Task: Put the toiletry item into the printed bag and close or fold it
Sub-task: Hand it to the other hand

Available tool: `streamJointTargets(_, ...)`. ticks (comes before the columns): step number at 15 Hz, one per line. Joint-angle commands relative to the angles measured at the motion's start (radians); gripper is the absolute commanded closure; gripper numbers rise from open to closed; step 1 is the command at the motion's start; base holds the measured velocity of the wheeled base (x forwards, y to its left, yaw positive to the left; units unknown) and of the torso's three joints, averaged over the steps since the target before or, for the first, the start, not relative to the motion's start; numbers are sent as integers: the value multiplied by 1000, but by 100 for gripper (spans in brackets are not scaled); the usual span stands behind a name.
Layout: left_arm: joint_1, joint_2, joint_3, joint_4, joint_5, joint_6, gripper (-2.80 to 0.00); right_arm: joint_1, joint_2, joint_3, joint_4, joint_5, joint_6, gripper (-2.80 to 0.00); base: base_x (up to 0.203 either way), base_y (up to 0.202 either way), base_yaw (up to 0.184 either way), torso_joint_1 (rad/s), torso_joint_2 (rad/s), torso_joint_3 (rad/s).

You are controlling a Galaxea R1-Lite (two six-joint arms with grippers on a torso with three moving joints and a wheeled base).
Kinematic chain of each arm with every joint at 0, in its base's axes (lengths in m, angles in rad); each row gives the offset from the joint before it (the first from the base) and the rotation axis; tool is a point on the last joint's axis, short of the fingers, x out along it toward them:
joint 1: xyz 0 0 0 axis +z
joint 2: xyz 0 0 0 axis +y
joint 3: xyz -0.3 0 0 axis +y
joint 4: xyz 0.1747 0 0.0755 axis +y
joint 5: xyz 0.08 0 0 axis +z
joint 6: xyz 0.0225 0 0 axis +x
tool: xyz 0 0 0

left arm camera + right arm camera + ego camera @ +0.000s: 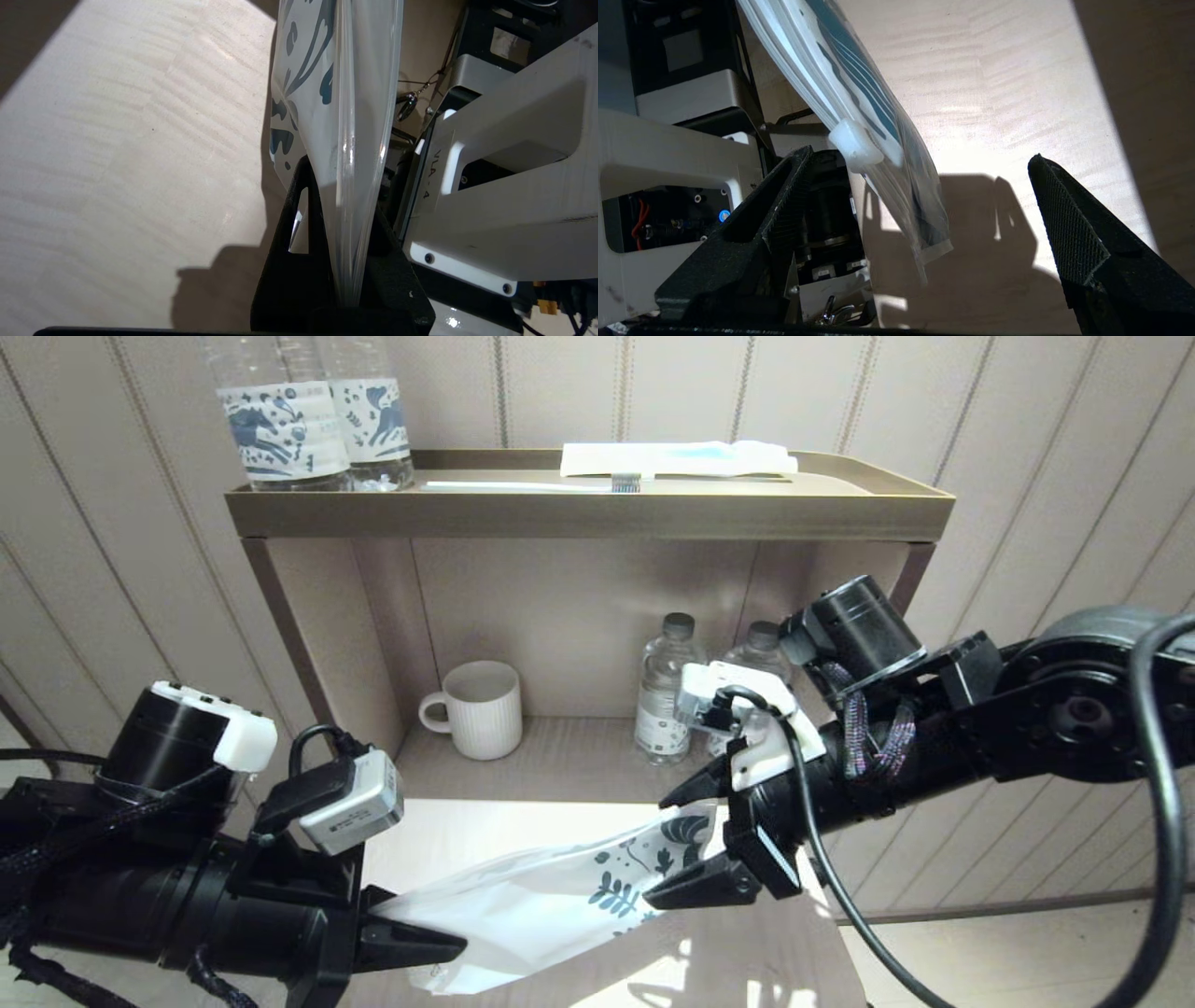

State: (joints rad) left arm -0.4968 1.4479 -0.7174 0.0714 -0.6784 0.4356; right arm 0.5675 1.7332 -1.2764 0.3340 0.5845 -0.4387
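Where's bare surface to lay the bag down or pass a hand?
Free: the pale wooden tabletop ahead of the flat white leaf-printed plastic bag; lower shelf floor between the white ribbed mug and clear water bottles. Crowded: the top tray, and around the bag between both grippers.

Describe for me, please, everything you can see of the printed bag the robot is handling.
The printed bag is a flat, white, semi-translucent plastic pouch with dark-blue leaves and flowers at one end and a white slider on its zip. It hangs in the air above the pale wooden tabletop, stretched slantwise between the arms. The left gripper is shut on its plain end. The printed end lies between the open fingers of the right gripper, which do not clamp it. Whether anything is inside cannot be told.
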Motion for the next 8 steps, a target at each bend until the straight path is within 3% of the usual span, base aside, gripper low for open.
streamJointTargets(1, 0, 25, -5, -1, -4, 10, 0, -7, 2, 19, 2, 6, -18, -280, 0, 0, 0, 0, 0, 0)
streamJointTargets(8, 12, 32, -1, -1, -6, 46, 0, -12, -1, 41, -6, 25, -73, -280, 0, 0, 0, 0, 0, 0)
